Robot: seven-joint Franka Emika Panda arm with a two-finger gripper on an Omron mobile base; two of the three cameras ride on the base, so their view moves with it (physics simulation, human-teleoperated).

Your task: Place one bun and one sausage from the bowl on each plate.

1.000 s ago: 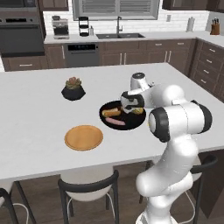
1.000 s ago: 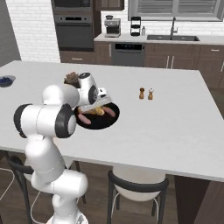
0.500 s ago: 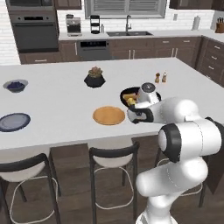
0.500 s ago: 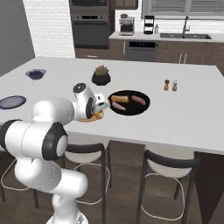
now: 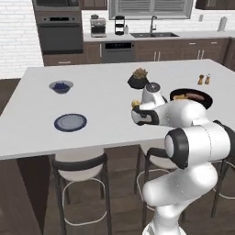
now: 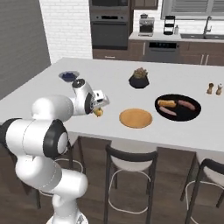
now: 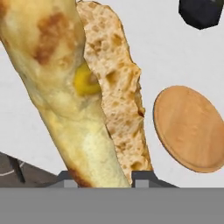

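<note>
My gripper point(image 6: 99, 111) is shut on a split, toasted bun point(image 7: 87, 87) and holds it above the white island. In the hand view the bun rises between the fingertips point(image 7: 143, 177). It hangs left of the orange-tan plate point(image 6: 136, 118), which also lies to the right in the hand view as the orange-tan plate point(image 7: 190, 127). The black bowl point(image 6: 178, 106) sits farther right with a bun point(image 6: 167, 103) and two sausages point(image 6: 188, 105) in it. The blue-grey plate point(image 5: 70, 122) lies bare near the island's front left, well left of my gripper point(image 5: 136, 106). The black bowl point(image 5: 191, 97) shows behind my arm.
A small grey bowl of berries point(image 5: 60, 86) sits at the far left. A black plant pot point(image 6: 139, 78) stands behind the orange-tan plate. Salt and pepper shakers point(image 6: 214, 89) stand at the right. Stools line the island's near edge.
The whole picture has shifted as the base drove left along the island. The gripper has left the bowl with the bun and now hangs left of the orange-tan plate.
</note>
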